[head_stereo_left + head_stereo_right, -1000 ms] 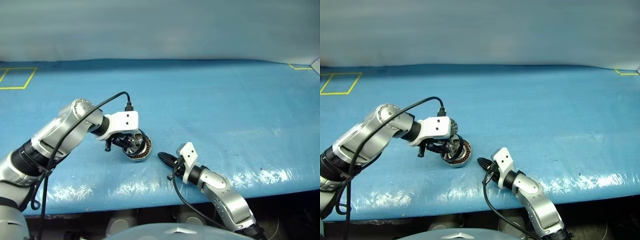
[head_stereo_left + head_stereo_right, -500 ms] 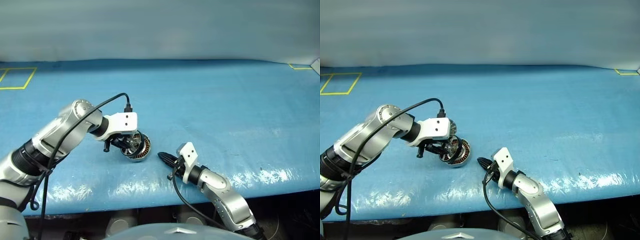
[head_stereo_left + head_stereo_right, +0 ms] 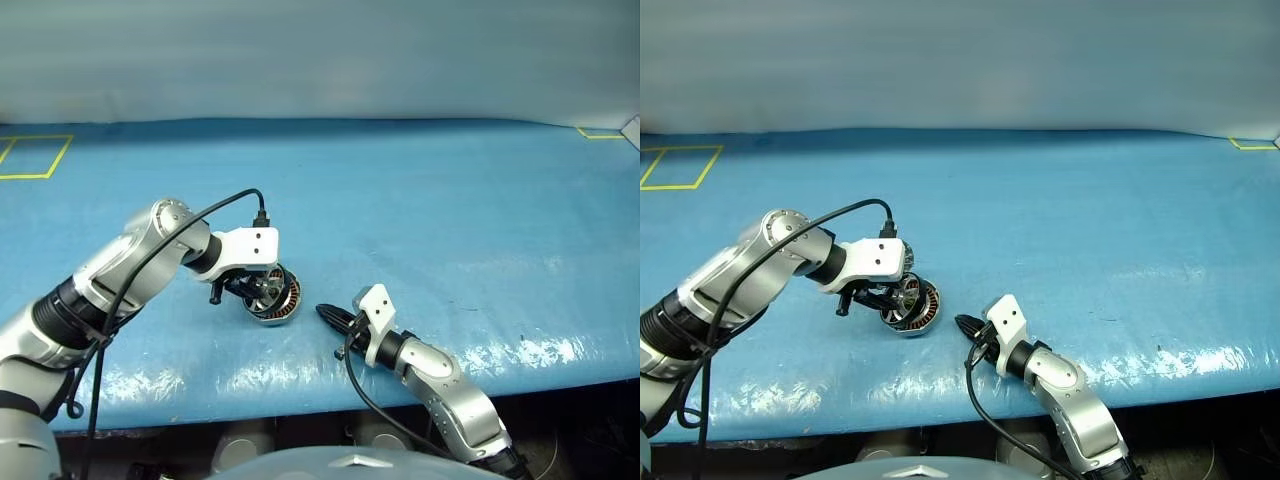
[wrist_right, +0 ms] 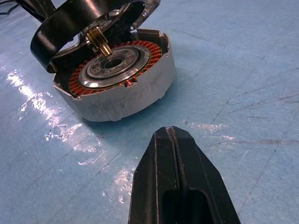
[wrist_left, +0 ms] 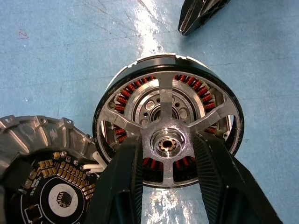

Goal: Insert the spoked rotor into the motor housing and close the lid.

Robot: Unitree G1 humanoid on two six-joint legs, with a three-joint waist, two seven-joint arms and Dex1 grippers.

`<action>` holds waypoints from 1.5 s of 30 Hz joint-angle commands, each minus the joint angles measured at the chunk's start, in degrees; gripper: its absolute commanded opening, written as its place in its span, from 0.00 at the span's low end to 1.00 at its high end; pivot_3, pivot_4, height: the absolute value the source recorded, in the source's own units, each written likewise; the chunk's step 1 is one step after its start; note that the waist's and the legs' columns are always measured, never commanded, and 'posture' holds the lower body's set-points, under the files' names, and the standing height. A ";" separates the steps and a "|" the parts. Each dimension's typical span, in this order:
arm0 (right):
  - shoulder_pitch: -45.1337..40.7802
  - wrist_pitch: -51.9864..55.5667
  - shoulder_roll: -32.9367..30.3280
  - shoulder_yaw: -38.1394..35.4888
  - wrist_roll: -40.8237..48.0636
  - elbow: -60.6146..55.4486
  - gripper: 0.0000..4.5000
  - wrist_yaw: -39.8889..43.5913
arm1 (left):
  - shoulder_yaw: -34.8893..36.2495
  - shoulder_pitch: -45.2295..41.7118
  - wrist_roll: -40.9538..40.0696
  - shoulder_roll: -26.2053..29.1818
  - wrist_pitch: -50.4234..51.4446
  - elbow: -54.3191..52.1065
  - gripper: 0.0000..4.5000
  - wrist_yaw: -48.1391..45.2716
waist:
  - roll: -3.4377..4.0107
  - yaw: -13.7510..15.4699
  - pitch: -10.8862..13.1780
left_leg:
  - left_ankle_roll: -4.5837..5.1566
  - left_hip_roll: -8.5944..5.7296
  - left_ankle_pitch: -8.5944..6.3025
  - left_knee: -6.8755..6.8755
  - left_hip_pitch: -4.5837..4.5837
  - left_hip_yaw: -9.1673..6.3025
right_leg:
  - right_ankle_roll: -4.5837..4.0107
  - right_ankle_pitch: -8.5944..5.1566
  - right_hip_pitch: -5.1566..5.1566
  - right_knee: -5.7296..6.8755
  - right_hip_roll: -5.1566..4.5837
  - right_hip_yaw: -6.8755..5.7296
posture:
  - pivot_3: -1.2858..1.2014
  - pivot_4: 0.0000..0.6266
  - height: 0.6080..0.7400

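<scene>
My left gripper (image 5: 166,182) is shut on the spoked rotor (image 5: 163,100), one finger on each side of its shiny hub. The rotor has a dark rim and silver spokes. It hangs tilted just above the open motor housing (image 4: 119,91), and its brass shaft points at the housing's centre. The housing is a grey cup with copper windings. It stands on the blue table near the front (image 3: 282,306). The lid (image 5: 42,186) lies open beside the housing, its dark inner board facing up. My right gripper (image 4: 174,140) is shut and empty. It rests low on the table a short way right of the housing (image 3: 325,313).
A blue sheet (image 3: 430,210) covers the table, and its front edge runs under my right arm. A yellow tape square (image 3: 30,157) is at the far left and a yellow corner mark (image 3: 598,133) at the far right. A black cable (image 3: 215,205) loops over my left wrist.
</scene>
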 commanded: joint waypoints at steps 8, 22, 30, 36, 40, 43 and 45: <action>-0.38 -0.52 0.25 -0.28 0.09 -0.80 0.00 -0.28 | 4.89 -2.05 -3.60 -2.93 2.71 -1.85 1.00 0.54 | 0.00 0.07 0.00 | 0.01 -0.01 0.00 0.06 -0.02 -0.02 | 0.01 0.00 0.02 0.00 -0.01 -0.01 | 0.52 0.24 1.00; -1.03 0.14 -0.45 -1.77 0.14 -2.33 0.00 -1.09 | 28.80 6.43 -22.29 -12.83 15.42 -9.09 0.33 12.82 | 0.00 0.11 0.00 | 0.01 0.01 0.00 0.07 -0.02 -0.06 | 0.01 0.01 0.02 0.00 -0.02 -0.01 | 0.52 0.24 1.00; -3.98 1.63 -0.39 -1.79 0.56 -5.21 0.00 -1.03 | 49.67 12.55 -21.63 -21.89 8.65 -7.70 0.00 33.21 | -0.01 0.07 0.01 | -0.02 0.06 0.01 0.11 0.07 -0.08 | -0.11 0.16 0.06 -0.03 -0.02 0.00 | 0.52 0.24 1.00; -4.28 2.41 -0.04 -0.38 0.61 -5.73 0.00 -0.63 | 53.27 19.91 -17.68 -21.84 -5.99 -0.49 0.00 37.47 | -0.01 0.59 0.00 | -0.06 0.04 0.03 0.10 0.05 0.00 | -0.15 0.22 0.05 -0.09 -0.03 0.03 | 0.52 0.24 1.00; -3.31 0.36 -0.64 0.73 0.87 -5.72 0.00 1.28 | 52.94 21.91 -23.37 -20.07 -4.97 7.44 0.00 30.39 | -0.01 0.97 0.00 | -0.06 0.02 0.03 0.14 0.01 0.02 | -0.22 0.20 0.06 -0.14 -0.03 0.01 | 0.52 0.24 1.00; -1.69 -1.70 -0.83 0.91 1.15 -5.12 0.00 2.30 | 50.70 21.39 -26.78 -18.39 -2.49 14.13 0.00 24.07 | -0.03 1.01 -0.01 | -0.05 0.00 0.03 0.18 0.01 0.01 | -0.26 0.17 0.09 -0.15 -0.03 0.00 | 0.52 0.24 1.00; -0.67 -3.02 -0.84 0.64 0.80 -4.44 0.00 2.31 | 49.08 20.31 -29.11 -17.11 -0.20 17.95 0.00 19.96 | -0.02 0.83 0.00 | -0.04 0.00 0.03 0.18 0.01 0.05 | -0.27 0.17 0.08 -0.14 -0.03 0.00 | 0.52 0.24 1.00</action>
